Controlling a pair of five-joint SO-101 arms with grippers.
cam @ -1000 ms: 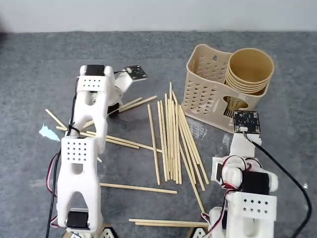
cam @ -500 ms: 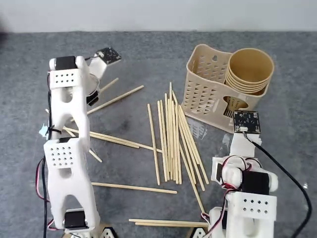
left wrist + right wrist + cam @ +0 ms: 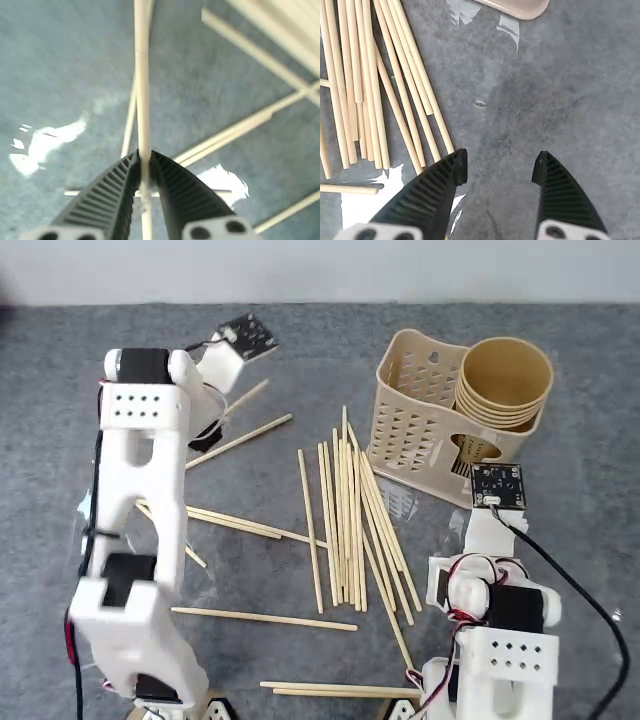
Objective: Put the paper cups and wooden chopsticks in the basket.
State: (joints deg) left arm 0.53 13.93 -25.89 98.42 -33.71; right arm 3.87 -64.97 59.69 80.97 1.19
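— Surface?
— Grey table [image 3: 560,370], mottled.
— On it?
— Upright basket [image 3: 415,415] at far side. Bunch of wooden chopsticks [image 3: 345,520] mid-table, just beside it. Stray chopsticks [image 3: 240,525] leftward, single chopstick [image 3: 265,618] nearer, chopstick pair [image 3: 335,689] at near edge.

Chopstick [image 3: 142,85] clamped in left gripper [image 3: 144,156] runs off frame edge; basket [image 3: 516,6] mostly cropped; cups [image 3: 505,375] bottoms hidden inside basket.

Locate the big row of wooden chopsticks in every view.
High view: the row of pale wooden chopsticks lies mid-table, left of the beige perforated plastic basket.
Right wrist view: same row, near the basket's corner.
Left wrist view: blurred pale sticks at the edge; cannot tell if they match.
Shared landmark: the basket.
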